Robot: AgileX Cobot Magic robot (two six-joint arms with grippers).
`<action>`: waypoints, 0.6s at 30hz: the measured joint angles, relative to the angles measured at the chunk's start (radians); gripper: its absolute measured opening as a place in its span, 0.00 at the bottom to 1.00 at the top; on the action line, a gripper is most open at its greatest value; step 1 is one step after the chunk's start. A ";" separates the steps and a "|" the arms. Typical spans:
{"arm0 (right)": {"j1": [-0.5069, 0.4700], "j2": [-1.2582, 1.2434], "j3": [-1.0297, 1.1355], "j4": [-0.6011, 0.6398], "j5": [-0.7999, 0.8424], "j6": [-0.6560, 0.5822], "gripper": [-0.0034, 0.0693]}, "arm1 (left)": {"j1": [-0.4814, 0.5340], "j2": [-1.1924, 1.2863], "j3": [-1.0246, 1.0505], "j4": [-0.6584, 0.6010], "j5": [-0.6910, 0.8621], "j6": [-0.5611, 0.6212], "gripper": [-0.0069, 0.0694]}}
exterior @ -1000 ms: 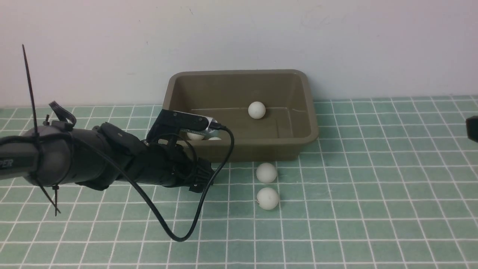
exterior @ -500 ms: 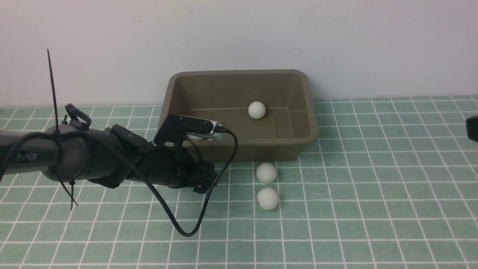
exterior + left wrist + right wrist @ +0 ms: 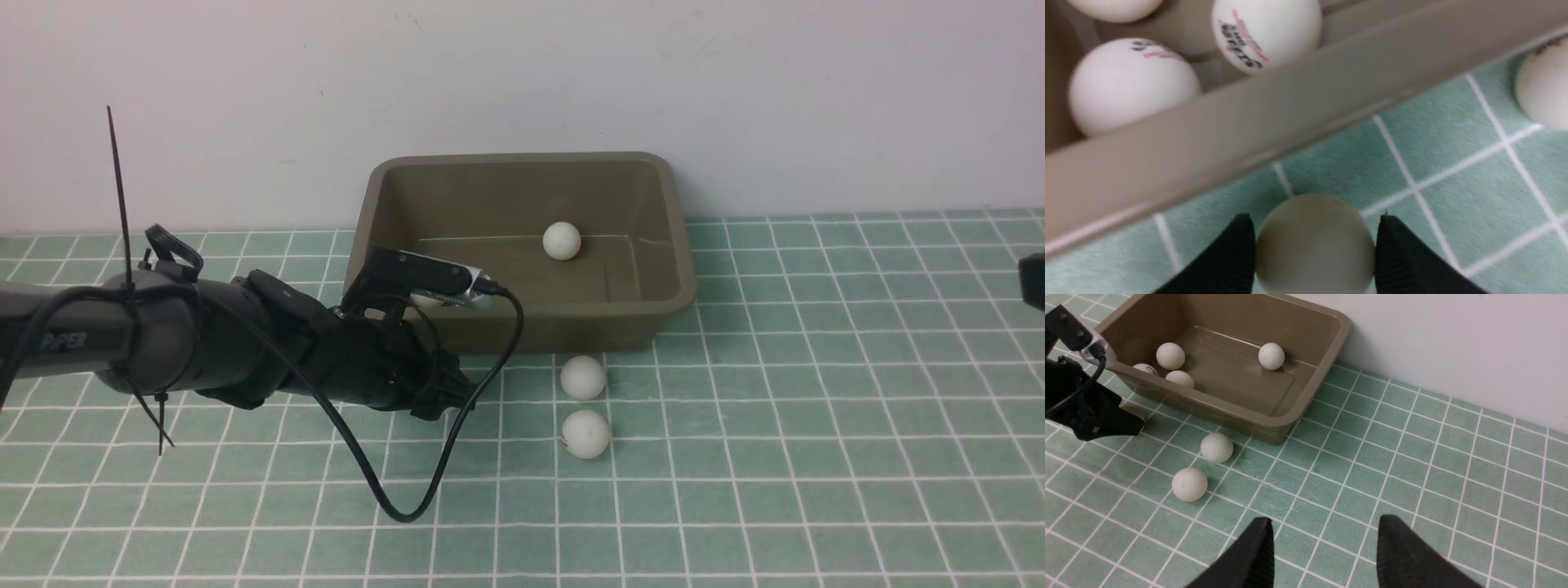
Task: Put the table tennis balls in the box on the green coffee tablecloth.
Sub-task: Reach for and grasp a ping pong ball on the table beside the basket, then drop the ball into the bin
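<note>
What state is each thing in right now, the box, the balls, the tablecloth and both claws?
tablecloth: spread flat.
box: upright, open-topped.
balls in box: four, lying inside.
loose balls: two, on the tablecloth before the box.
seventh ball: outside the box, gripped.
left claw: shut on seventh ball.
right claw: open, empty.

A plain wall [image 3: 522, 73] stands at the back of the scene and runs the full width of the front view, filling its upper part. It is off-white with a faint pinkish cast, matte and evenly lit. A tiny dark speck [image 3: 321, 93] sits on its left half, a short thin mark [image 3: 415, 22] lies near the top edge, and a faint pale smudge [image 3: 698, 41] shows further right. In the right wrist view the same wall [image 3: 1453, 343] fills the upper right corner.
</note>
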State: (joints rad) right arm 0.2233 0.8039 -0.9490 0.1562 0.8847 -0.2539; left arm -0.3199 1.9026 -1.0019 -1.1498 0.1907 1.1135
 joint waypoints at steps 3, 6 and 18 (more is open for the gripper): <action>0.000 0.000 0.000 0.000 0.000 0.000 0.49 | 0.000 -0.025 0.000 0.003 0.061 0.001 0.53; 0.000 0.000 0.000 0.000 0.000 0.000 0.49 | 0.000 -0.088 0.000 0.004 0.170 0.001 0.53; 0.000 0.000 0.000 0.000 0.000 0.000 0.49 | -0.001 -0.191 -0.072 -0.336 0.105 0.490 0.53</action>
State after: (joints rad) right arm 0.2233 0.8039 -0.9490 0.1562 0.8847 -0.2539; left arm -0.3209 1.7112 -1.0738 -1.4854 0.2952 1.6037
